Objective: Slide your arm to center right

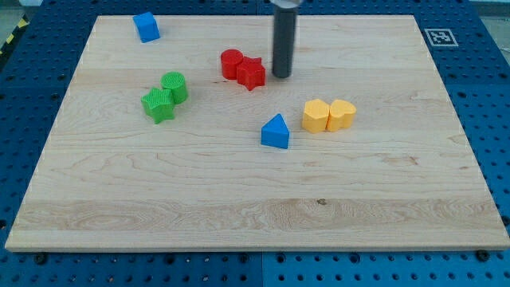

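The desk (pixel 255 199) is pale wood with fine grain lines, on a blue pegboard (pixel 494 96) dotted with holes. A black-and-white tag (pixel 437 36) sits upper right. The rod is dark grey to its tip (pixel 282 76). Blocks: blue cube (pixel 147 27), blue triangle (pixel 276 131), red cylinder (pixel 231 63), red star (pixel 251 73), ridged green cylinder (pixel 174 86), green star (pixel 158 104), two yellow blocks (pixel 315 115) (pixel 342 114).
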Robot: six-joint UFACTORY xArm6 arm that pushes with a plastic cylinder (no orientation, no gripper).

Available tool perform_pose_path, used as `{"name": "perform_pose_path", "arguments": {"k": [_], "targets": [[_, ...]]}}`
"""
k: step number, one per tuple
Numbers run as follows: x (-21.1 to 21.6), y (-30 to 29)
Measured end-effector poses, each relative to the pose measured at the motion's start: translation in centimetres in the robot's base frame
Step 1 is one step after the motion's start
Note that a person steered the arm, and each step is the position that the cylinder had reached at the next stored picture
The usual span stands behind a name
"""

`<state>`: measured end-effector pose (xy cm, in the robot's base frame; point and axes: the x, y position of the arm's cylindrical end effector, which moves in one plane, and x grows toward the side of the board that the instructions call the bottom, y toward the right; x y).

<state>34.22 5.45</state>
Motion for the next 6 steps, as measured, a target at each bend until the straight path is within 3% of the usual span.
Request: {"name": "perform_pose_path", "arguments": {"k": [1, 2, 4, 6], "targets": [[-1.3, 1.0], [-0.7, 9.1], [3.2, 18.6], [5.7, 21.7]]}}
